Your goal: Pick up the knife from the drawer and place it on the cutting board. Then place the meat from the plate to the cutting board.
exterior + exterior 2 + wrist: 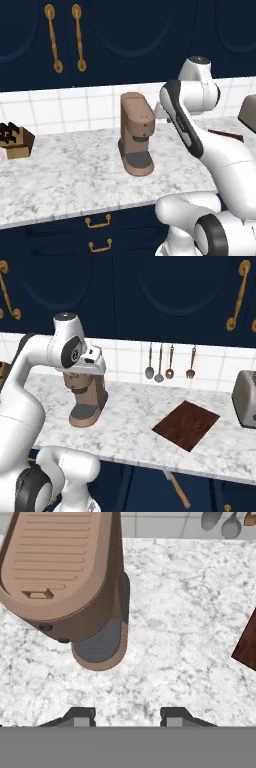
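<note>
The knife (175,488), tan handle and grey blade, lies below the counter's front edge inside the dark navy drawer (150,491), which stands pulled out. On the marble counter to the right rests the reddish-brown cutting board (186,425), bare; its corner (247,644) also shows in the hand view. My gripper (126,718) hangs open above the counter beside a brown coffee machine (65,567), well left of the board, nothing between its fingertips (80,717). My hand (92,367) sits in front and to the right of that machine. The plate and the meat are out of view.
A grey toaster (245,398) stands right of the board. Spoons and a fork (160,363) hang on the tiled wall. A knife block (17,141) sits at the counter's left. Shut drawers with brass handles (97,221) lie below.
</note>
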{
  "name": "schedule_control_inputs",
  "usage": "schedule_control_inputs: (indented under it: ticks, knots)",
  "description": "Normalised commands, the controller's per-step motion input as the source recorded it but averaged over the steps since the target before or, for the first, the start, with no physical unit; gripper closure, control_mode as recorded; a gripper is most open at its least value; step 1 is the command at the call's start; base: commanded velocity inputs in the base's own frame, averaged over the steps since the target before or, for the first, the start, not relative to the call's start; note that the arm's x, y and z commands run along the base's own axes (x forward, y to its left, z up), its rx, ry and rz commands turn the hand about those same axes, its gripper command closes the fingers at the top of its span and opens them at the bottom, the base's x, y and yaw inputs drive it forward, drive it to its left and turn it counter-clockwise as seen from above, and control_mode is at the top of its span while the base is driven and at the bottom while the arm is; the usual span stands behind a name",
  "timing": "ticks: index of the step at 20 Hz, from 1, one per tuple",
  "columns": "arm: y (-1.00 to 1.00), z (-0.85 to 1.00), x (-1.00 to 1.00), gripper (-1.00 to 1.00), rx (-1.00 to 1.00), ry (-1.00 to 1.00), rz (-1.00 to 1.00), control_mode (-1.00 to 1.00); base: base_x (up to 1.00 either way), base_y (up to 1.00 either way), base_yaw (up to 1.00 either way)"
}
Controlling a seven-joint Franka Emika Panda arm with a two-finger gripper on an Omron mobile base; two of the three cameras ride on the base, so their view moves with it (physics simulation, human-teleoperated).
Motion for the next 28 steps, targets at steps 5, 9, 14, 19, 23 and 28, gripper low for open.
schedule_control_inputs:
  ticks: [5,9,14,19,23,28]
  knots:
    - [0.0,-0.03,-0.07,-1.0,0.0,0.0,0.0,1.0,-0.6,0.36,0.0]
    - [0.0,0.0,0.0,-1.0,0.0,0.0,0.0,1.0,-1.0,0.14,-0.07]
    - [0.0,0.0,0.0,-1.0,0.0,0.0,0.0,1.0,-0.83,-0.96,-0.09]
    - [0.0,0.0,0.0,-1.0,0.0,0.0,0.0,1.0,-0.03,-1.0,-0.01]
    - [0.0,0.0,0.0,-1.0,0.0,0.0,0.0,1.0,0.39,-1.0,0.01]
    - [0.0,0.0,0.0,-1.0,0.0,0.0,0.0,1.0,0.52,-1.0,0.14]
